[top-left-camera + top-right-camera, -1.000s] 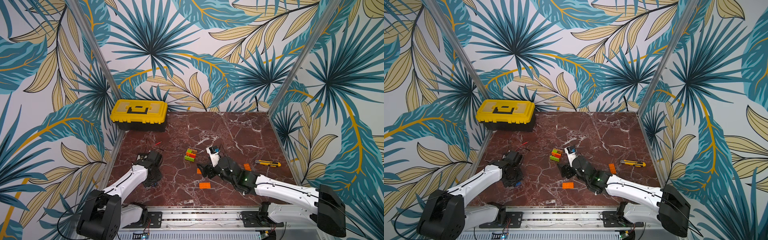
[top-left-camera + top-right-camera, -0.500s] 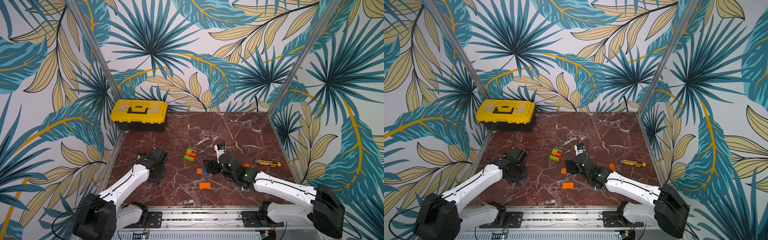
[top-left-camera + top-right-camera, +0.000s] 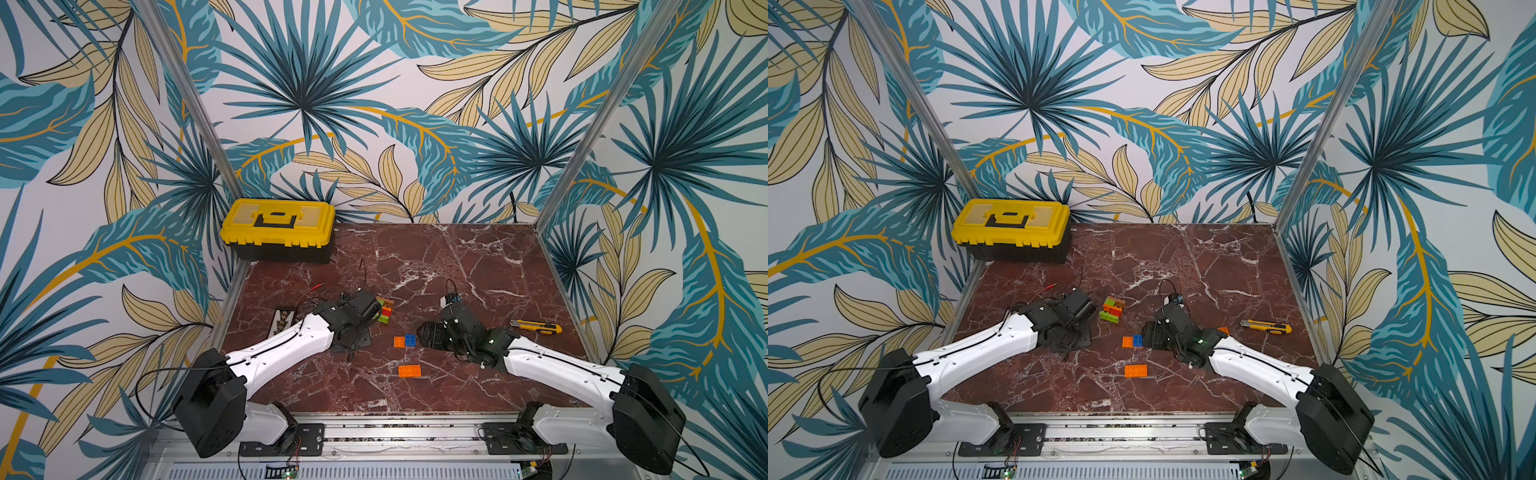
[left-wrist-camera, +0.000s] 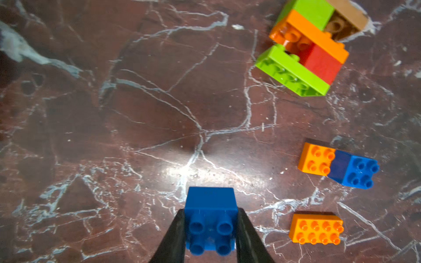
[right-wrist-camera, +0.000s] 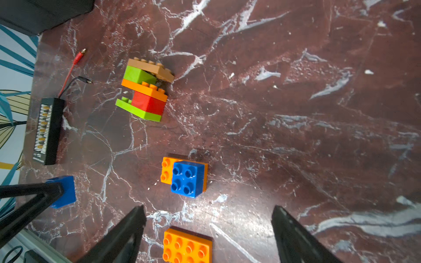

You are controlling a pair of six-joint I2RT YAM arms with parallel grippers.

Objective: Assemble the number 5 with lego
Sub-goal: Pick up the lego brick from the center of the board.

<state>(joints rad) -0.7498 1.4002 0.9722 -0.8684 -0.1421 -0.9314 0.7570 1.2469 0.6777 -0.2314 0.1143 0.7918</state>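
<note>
Blue sq. brick [image 4: 210, 218] is pinched in left jaws, well above desk [image 3: 457, 270]. Right jaws spread wide, gripping nothing, low beside orange/blue pair [image 3: 405, 341]. Orange oblong brick [image 3: 409, 370] lies nearer front edge. Green/orange/red/tan cluster [image 3: 385, 314] sits mid-desk, next to left wrist, apart from the pair. Yellow knife [image 3: 536, 327] far right near desk edge. Yellow toolbox [image 3: 278, 228] at back-left corner.

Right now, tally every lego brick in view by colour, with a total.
Orange bricks: 4, one half hidden behind the right arm
Blue bricks: 2, one in the left gripper
Green bricks: 2
Red bricks: 1
Tan bricks: 1
Total: 10
</note>
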